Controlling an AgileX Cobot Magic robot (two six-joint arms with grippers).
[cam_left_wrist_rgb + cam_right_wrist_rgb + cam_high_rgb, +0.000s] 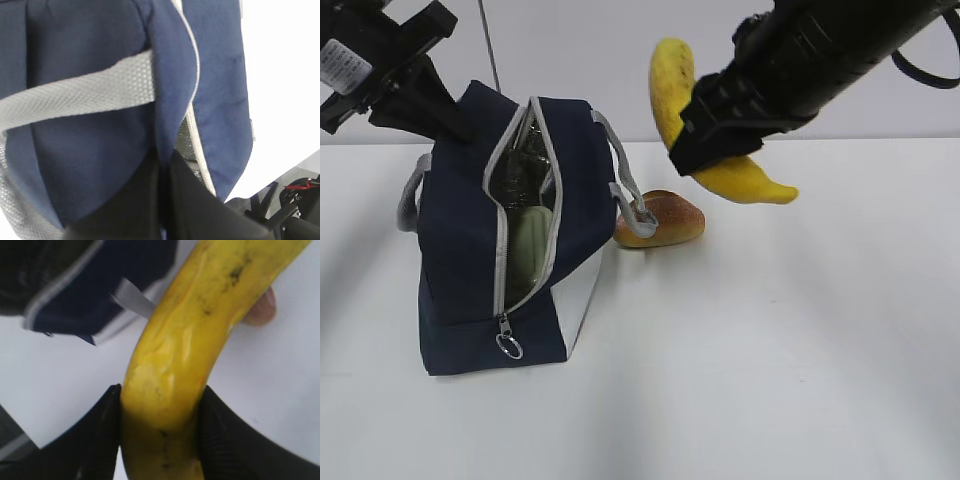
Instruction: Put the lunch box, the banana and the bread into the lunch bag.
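Exterior view: lunch bag [470, 250] stands left of centre on the white table [770, 350], zipper open along its top and front, ring pull [508, 345] hanging low on the front face near the bottom. Through the slot a sage-green lid shows, so the lunch box [530, 245] sits inside the bag. Bread [665, 218] lies on the table just right of the bag, touching or nearly touching the right grey handle [625, 190]. Right gripper [720, 140] enters from upper right of the frame, clamped on the banana [680, 85], which is in the air above the bread and to the right of the bag opening; one end points up, the other sticks out lower right. Right wrist view confirms: both black fingers [97, 435] pressed on either side of the banana [200, 330], bag edge [100, 285] in the upper left, a bit of bread [262, 310] visible behind the banana at right. Left gripper [425, 95] is at upper left of the exterior frame, against the bag's back top edge. Left wrist view: black fingers [200, 205] at the bottom of the frame with the navy fabric [170, 100] of the bag rim running down between them, so it looks pinched on the rim; grey strap [80, 95] crosses the frame, silver lining visible beside the rim.
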